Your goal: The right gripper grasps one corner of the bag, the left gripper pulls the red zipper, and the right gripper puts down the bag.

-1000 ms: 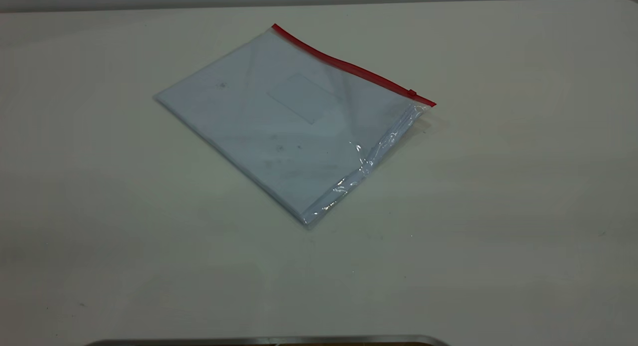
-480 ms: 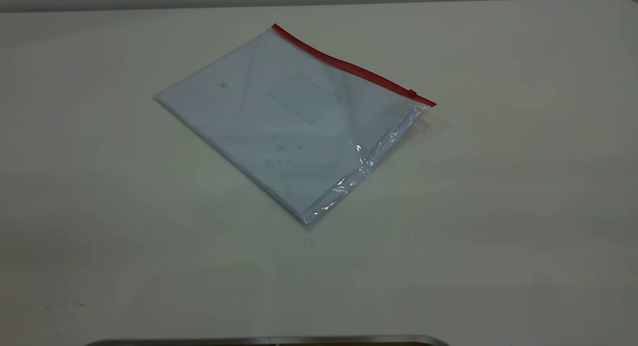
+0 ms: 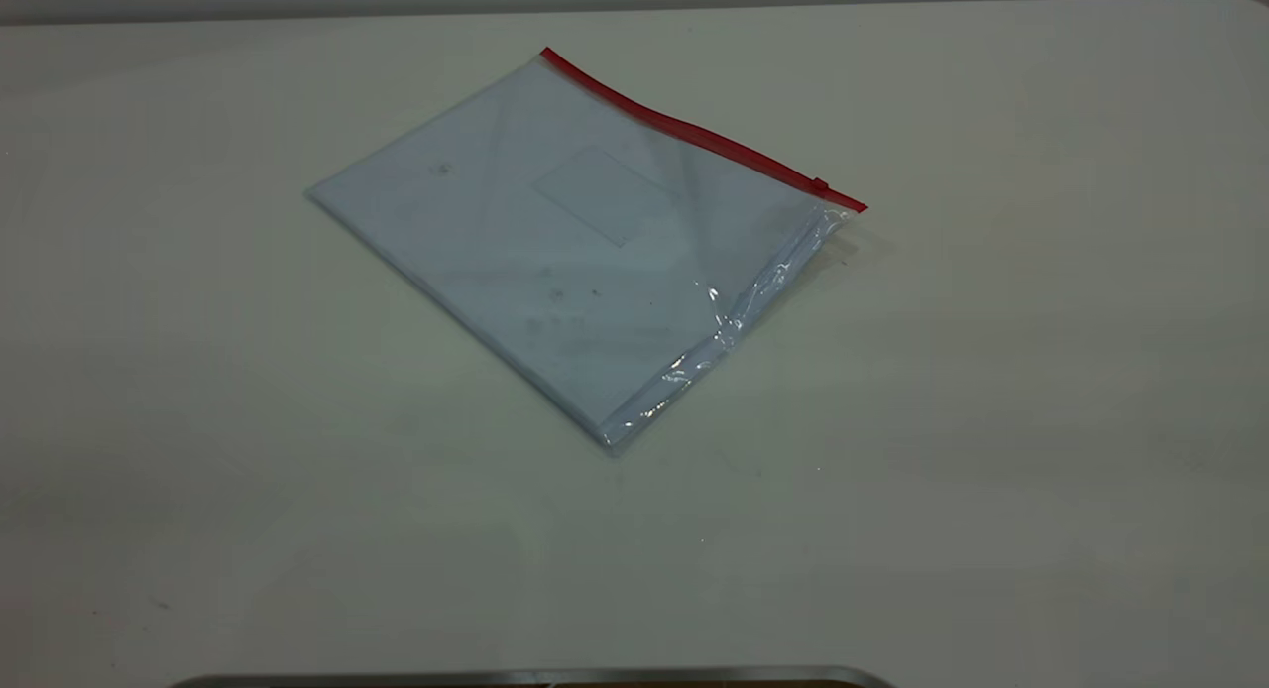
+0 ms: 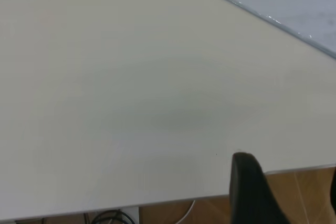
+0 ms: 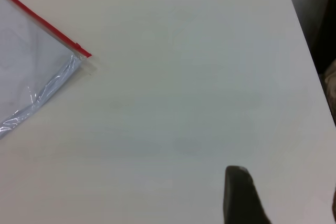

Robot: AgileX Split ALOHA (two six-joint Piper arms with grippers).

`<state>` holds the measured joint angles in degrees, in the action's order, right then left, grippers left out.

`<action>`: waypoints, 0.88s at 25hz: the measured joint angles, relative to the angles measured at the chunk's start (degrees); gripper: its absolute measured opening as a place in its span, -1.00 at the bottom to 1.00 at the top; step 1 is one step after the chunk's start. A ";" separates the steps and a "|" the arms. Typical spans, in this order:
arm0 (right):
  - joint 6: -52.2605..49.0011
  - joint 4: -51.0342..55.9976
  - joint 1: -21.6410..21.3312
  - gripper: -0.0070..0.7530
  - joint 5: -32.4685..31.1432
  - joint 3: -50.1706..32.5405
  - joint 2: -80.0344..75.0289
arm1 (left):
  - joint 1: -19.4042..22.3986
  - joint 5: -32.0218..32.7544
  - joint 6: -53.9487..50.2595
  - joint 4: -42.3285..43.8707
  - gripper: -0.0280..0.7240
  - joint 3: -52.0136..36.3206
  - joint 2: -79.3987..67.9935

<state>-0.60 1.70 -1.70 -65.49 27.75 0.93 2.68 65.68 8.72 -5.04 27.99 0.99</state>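
Note:
The bag (image 3: 575,242) lies flat on the white table, a clear pouch with a pale sheet inside. The red zipper (image 3: 694,133) runs along its far long edge, with the slider tab (image 3: 820,184) near the corner (image 3: 861,207) beside the crinkled side edge. Neither gripper shows in the exterior view. The left gripper (image 4: 286,177) is open and empty over the table's edge, far from the bag (image 4: 283,3). The right gripper (image 5: 283,192) is open and empty, well away from the bag's corner (image 5: 86,55) and zipper (image 5: 42,22).
A metal strip (image 3: 535,676) lies at the near edge of the exterior view. The left wrist view shows the table's edge (image 4: 157,200) with wooden floor and cables beyond. The right wrist view shows the table's side edge (image 5: 310,51).

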 joint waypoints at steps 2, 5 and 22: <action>0.00 0.00 0.00 0.21 0.00 0.00 0.00 | 0.00 0.00 0.00 0.00 0.21 0.00 0.00; 0.00 0.00 0.00 0.21 0.51 0.00 0.00 | 0.00 -0.06 0.00 0.00 0.21 0.00 0.00; 26.59 32.31 0.00 0.41 25.96 -0.05 -36.66 | 0.00 -18.81 0.12 -1.82 0.46 9.02 -35.31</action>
<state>25.99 34.01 -1.70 -39.52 27.70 -35.73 2.68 46.87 8.84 -6.86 37.00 -34.32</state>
